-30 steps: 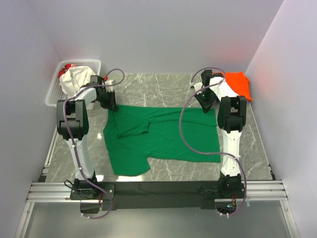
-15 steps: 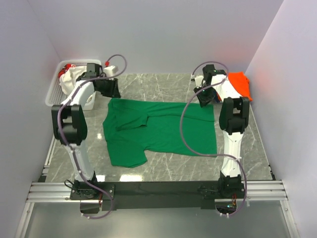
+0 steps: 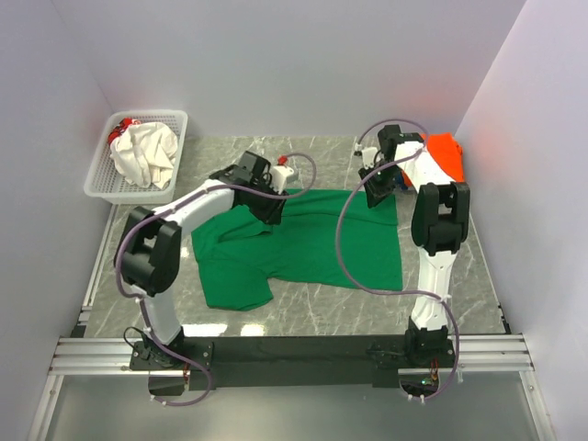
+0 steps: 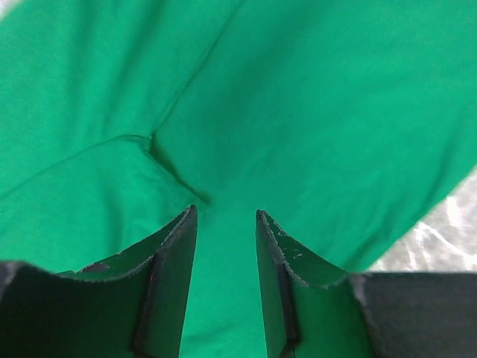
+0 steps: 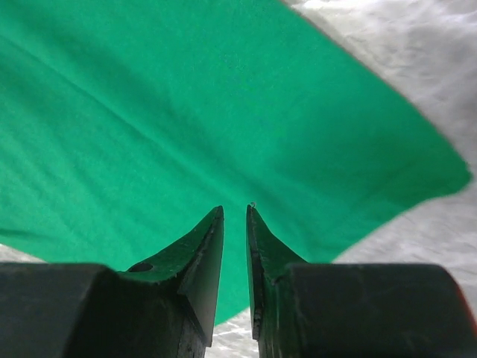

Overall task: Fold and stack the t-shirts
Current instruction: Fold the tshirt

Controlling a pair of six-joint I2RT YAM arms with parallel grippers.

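A dark green t-shirt (image 3: 317,248) lies spread on the marble table, with one sleeve folded over near its top left. My left gripper (image 3: 273,209) hovers over the shirt's upper middle. In the left wrist view its jaws (image 4: 226,216) stand apart and empty above green cloth (image 4: 313,112) and a fold seam. My right gripper (image 3: 378,195) is over the shirt's far right corner. Its jaws (image 5: 235,210) show a narrow gap with nothing between them, above the green cloth (image 5: 186,112). A bright orange shirt (image 3: 447,156) lies at the back right. A cream-white shirt (image 3: 147,154) sits in the basket.
The white lattice basket (image 3: 99,179) stands at the back left and also holds something red (image 3: 118,135). Walls close in the left, back and right. Bare marble (image 5: 417,67) shows beyond the shirt's corner. The metal rail (image 3: 294,354) runs along the near edge.
The green shirt was drawn away from me and lies flat. My left gripper has left the shirt's far left corner and swung right over its upper middle. The right gripper has barely moved.
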